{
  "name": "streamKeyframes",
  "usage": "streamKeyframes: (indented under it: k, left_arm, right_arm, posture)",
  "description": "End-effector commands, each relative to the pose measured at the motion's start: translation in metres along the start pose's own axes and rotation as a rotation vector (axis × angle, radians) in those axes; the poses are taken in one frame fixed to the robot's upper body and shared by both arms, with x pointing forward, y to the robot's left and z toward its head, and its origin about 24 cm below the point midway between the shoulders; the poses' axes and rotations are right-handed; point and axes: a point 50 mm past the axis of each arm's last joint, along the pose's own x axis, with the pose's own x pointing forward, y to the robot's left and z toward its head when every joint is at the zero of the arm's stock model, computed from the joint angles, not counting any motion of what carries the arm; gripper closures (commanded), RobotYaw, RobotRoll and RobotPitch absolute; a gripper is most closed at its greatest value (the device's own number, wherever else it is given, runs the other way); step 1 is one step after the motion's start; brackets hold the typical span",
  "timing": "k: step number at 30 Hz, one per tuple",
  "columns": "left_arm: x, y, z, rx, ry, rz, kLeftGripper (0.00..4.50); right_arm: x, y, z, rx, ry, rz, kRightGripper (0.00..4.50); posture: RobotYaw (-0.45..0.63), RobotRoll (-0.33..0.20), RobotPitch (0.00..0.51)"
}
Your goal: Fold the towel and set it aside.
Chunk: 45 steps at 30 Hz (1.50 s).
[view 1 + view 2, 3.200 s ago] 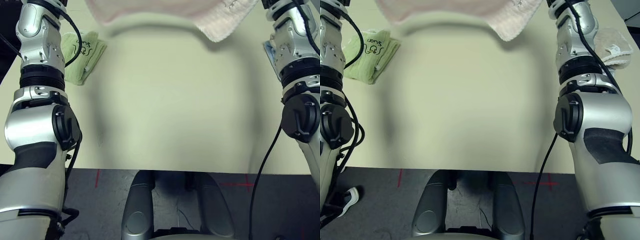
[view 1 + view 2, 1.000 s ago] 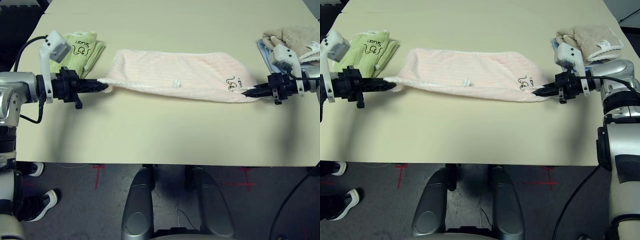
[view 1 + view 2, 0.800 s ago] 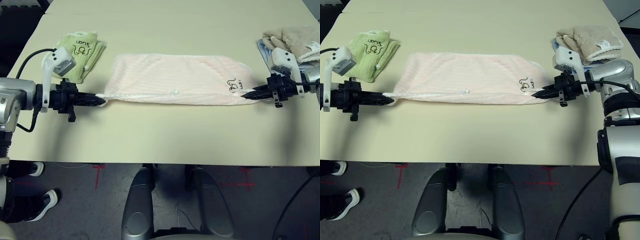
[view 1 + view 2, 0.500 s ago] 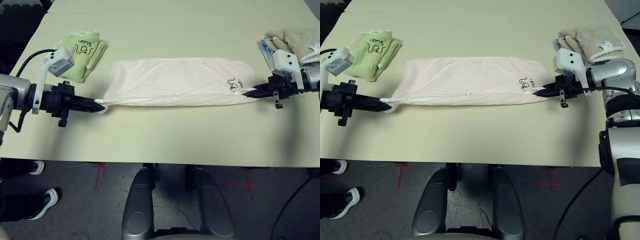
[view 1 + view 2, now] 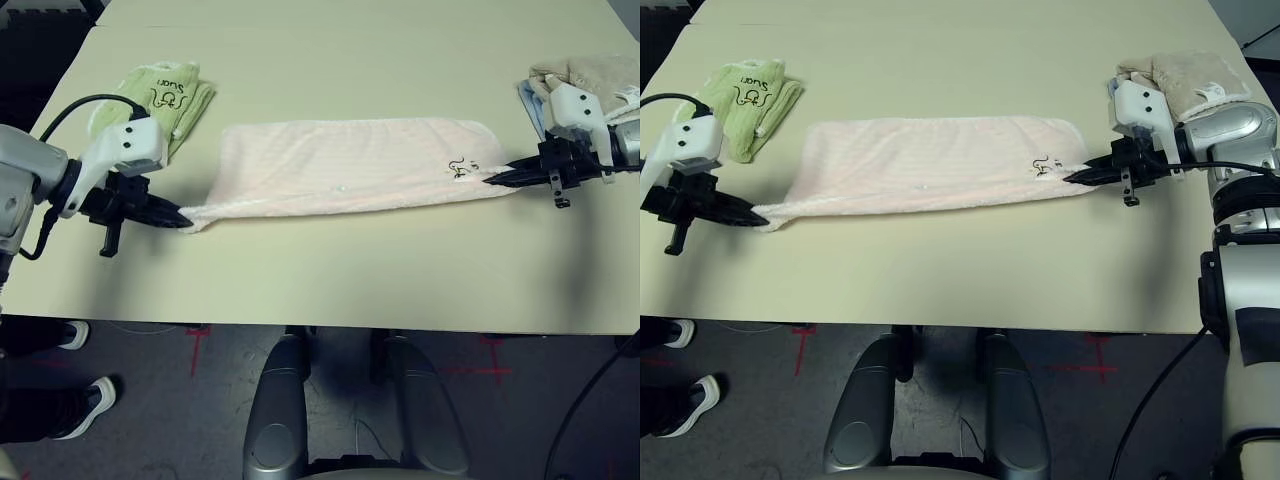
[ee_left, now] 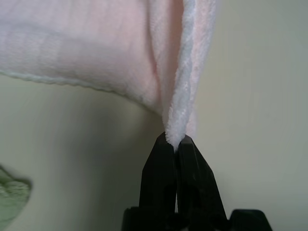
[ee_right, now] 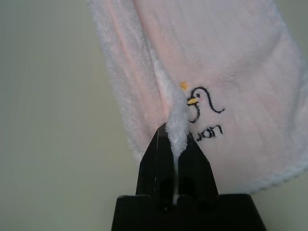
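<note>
Pink towel (image 5: 350,165): mostly spread out across the middle of my table (image 5: 330,270), stretched between my 2 grippers
Towel trim: white looped edging runs along the near long edge and around the rounded far-right corner
Towel embroidery (image 7: 204,113): a small black line drawing with a yellow beak and dark lettering, at the towel's right end, just beside my right fingertips
My left gripper (image 5: 186,222): clenched on the towel's near-left corner, which is drawn out into a narrow point to my left
Left grip, close up (image 6: 175,142): both black fingers pressed together with a thin ridge of pink terry pinched between them
My right gripper (image 5: 1072,178): clenched on the near edge of the towel's right end, fingers aimed to my left along the table
Right grip, close up (image 7: 174,134): a fold of white-edged cloth stands up between the closed fingers
Green towel (image 5: 160,100): folded, with dark printed lettering on top, on the table beyond my left gripper, well apart from the pink one
Beige towel (image 5: 1185,80): bundled at the far-right edge of the table behind my right wrist, with a bit of light blue cloth (image 5: 528,100) under it
</note>
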Motion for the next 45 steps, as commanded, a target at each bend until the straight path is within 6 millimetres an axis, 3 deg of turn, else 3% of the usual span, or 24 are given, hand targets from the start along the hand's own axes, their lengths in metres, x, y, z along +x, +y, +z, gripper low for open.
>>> streamKeyframes:
  k: [1,13,26,45]
  left_arm:
    - [-0.009,0.014,-0.009,-0.057,0.032,0.123,4.47]
    - [0.01,0.042,0.007,-0.012,-0.09,0.326,4.47]
    - [0.007,0.061,0.007,0.019,0.002,0.498,4.47]
    - [0.029,0.062,0.008,0.009,0.023,0.467,4.47]
  right_arm:
    - [-0.019,-0.002,-0.02,0.066,0.103,-0.168,4.5]
    - [-0.007,-0.015,-0.013,0.077,0.077,-0.344,4.5]
    - [0.01,-0.028,0.009,0.156,-0.096,-0.449,4.5]
    - [0.027,-0.034,0.009,0.099,0.067,-0.557,4.5]
  posture:
    - [0.03,0.0,0.285]
    - [0.04,0.0,0.277]
    - [0.04,0.0,0.278]
    - [0.04,0.0,0.284]
